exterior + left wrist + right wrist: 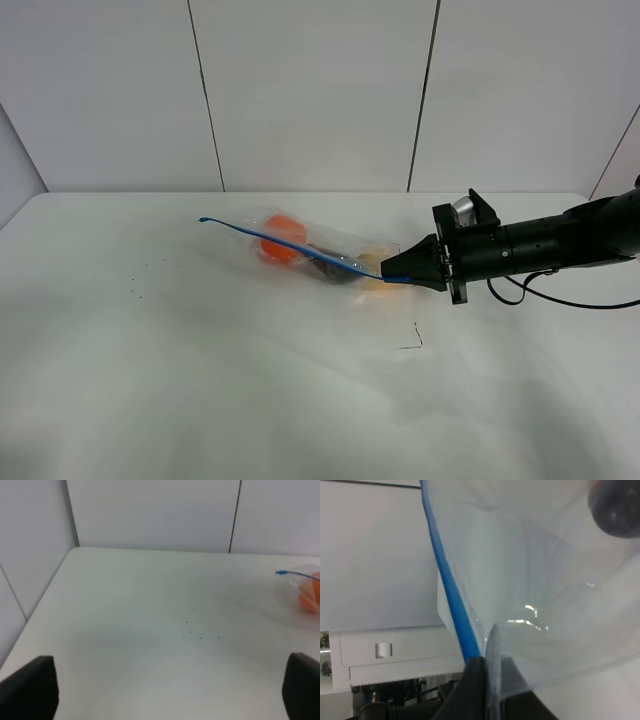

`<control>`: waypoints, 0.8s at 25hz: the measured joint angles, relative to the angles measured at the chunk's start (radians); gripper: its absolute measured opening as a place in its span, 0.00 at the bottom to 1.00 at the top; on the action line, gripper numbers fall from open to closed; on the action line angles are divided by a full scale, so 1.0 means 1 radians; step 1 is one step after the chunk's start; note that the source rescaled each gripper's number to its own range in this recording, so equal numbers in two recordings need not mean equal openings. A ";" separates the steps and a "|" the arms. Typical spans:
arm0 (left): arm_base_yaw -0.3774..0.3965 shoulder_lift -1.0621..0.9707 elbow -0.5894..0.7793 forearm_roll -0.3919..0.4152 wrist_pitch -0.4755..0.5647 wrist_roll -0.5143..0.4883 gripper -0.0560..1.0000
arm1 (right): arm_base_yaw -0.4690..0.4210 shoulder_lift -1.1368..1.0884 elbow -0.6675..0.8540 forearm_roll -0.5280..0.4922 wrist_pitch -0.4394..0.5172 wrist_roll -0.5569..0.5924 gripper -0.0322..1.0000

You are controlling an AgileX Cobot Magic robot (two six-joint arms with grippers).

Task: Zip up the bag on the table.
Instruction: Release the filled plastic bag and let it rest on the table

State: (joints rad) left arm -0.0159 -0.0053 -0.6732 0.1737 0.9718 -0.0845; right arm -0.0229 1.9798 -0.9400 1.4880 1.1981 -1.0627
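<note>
Left gripper [165, 686] hung wide open over the table [200, 380], holding nothing. Right gripper [392, 270] was pinched on one end of the blue zipper strip [268, 239]. The bag [312, 250] lay mid-table beyond it. Looked like thin, floppy, slippery film, so I'd grab the stiffer strip.

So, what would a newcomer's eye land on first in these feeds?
The black right gripper, shut on the blue zipper strip at one end of the bag. Next, the orange produce glowing through the clear plastic. The left gripper hangs open over bare table, apart from the bag.
</note>
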 joint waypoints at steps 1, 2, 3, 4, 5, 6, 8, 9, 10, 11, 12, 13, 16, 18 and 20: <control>0.000 -0.001 0.003 -0.005 -0.005 -0.001 1.00 | 0.000 0.000 0.000 0.000 0.000 0.000 0.03; 0.000 -0.002 0.011 -0.008 -0.009 -0.002 1.00 | 0.000 0.000 0.000 0.000 0.000 0.000 0.03; 0.000 -0.002 0.023 -0.013 -0.010 -0.005 1.00 | 0.000 0.000 0.000 0.000 0.000 0.000 0.03; 0.000 -0.002 0.037 -0.020 -0.005 -0.006 1.00 | 0.000 0.000 0.000 0.000 0.000 0.000 0.03; 0.000 -0.002 0.054 -0.030 0.004 -0.006 1.00 | 0.000 0.000 0.000 0.000 0.000 0.000 0.03; 0.000 -0.002 0.071 -0.038 0.018 -0.006 1.00 | 0.000 0.000 0.000 0.000 0.000 0.000 0.03; 0.000 -0.002 0.101 -0.047 0.030 -0.006 1.00 | 0.000 0.000 0.000 0.000 0.000 -0.001 0.03; 0.000 -0.002 0.116 -0.050 0.032 -0.006 1.00 | 0.000 0.000 0.000 0.000 0.000 -0.003 0.03; 0.000 -0.002 0.131 -0.052 0.033 -0.006 1.00 | 0.000 0.000 0.000 0.000 0.000 -0.003 0.03; 0.000 -0.002 0.142 -0.052 0.035 -0.005 1.00 | 0.000 0.000 0.000 0.000 0.000 -0.003 0.03; 0.000 -0.002 0.151 -0.054 0.038 -0.005 1.00 | 0.000 0.000 0.000 0.000 0.000 -0.003 0.03; 0.000 -0.002 0.154 -0.055 0.042 -0.005 1.00 | 0.000 0.000 0.000 0.000 0.000 -0.003 0.03; 0.000 -0.002 0.158 -0.056 0.050 -0.005 1.00 | 0.000 0.000 0.000 0.001 0.000 -0.003 0.03; 0.000 -0.002 0.163 -0.057 0.060 -0.004 1.00 | 0.000 0.000 0.000 0.003 0.000 -0.003 0.03; 0.000 -0.002 0.176 -0.063 0.078 0.008 1.00 | 0.000 0.000 0.000 0.004 0.000 -0.003 0.03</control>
State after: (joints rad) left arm -0.0159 -0.0073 -0.4977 0.1111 1.0494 -0.0760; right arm -0.0229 1.9798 -0.9400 1.4919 1.1981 -1.0658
